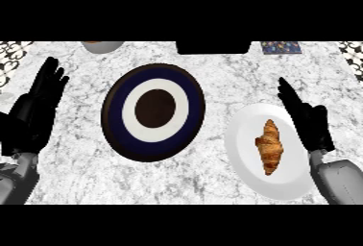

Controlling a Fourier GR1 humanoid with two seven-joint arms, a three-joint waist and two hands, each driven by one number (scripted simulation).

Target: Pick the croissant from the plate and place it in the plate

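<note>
The golden-brown crescent croissant point(270, 146) lies just left of the nearer, straight-fingered, empty right hand point(308, 121), its long axis nearly upright in the picture.

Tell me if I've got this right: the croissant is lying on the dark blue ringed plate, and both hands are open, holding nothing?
Not quite. The head view shows the croissant lying on the white plate, right of the dark ringed plate, which carries nothing. The rest holds: left hand and right hand are open, holding nothing.
</note>
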